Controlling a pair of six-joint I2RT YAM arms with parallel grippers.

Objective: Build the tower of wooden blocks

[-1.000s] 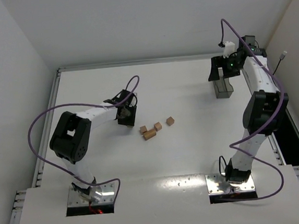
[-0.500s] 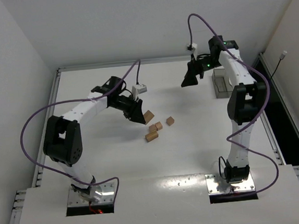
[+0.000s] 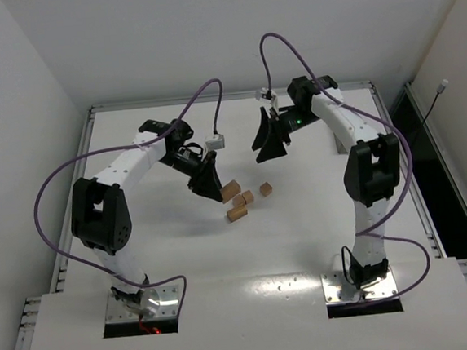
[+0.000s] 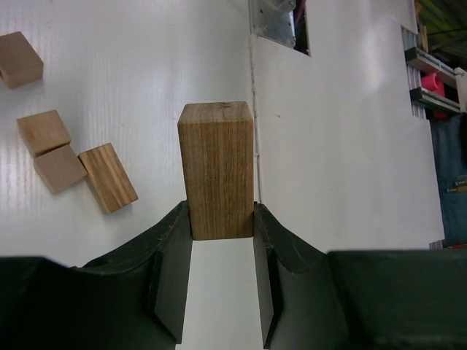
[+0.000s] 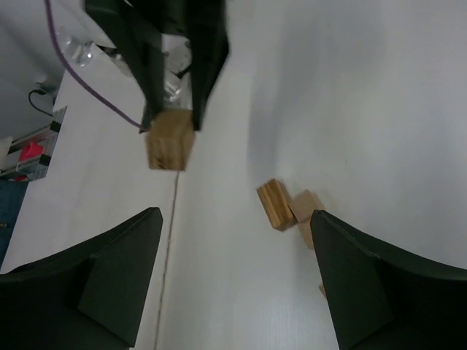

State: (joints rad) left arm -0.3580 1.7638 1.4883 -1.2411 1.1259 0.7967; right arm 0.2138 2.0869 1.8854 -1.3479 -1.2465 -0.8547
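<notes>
My left gripper [image 3: 218,191] is shut on a longer wood block [image 3: 230,189] and holds it above the table. In the left wrist view this block [image 4: 217,171] stands out beyond the fingers [image 4: 169,248]. Several loose wood blocks lie just right of it: two cubes [image 3: 244,198] touching, a single cube [image 3: 265,188] and a longer piece [image 3: 236,213]. My right gripper [image 3: 266,156] hangs open behind them, nothing between its jaws. In its wrist view the right gripper [image 5: 235,213] faces the held block [image 5: 170,138] and the longer loose piece [image 5: 276,205]. No tower is built yet.
The white table [image 3: 327,216] is walled at the back and on both sides. Purple cables [image 3: 271,45] arch over both arms. A seam [image 4: 253,109] in the table runs under the held block, towards the left arm's base plate [image 3: 142,302].
The left gripper closed on a block from the group and lifted it. The right arm swung from the back right corner to the middle, just behind the blocks.
</notes>
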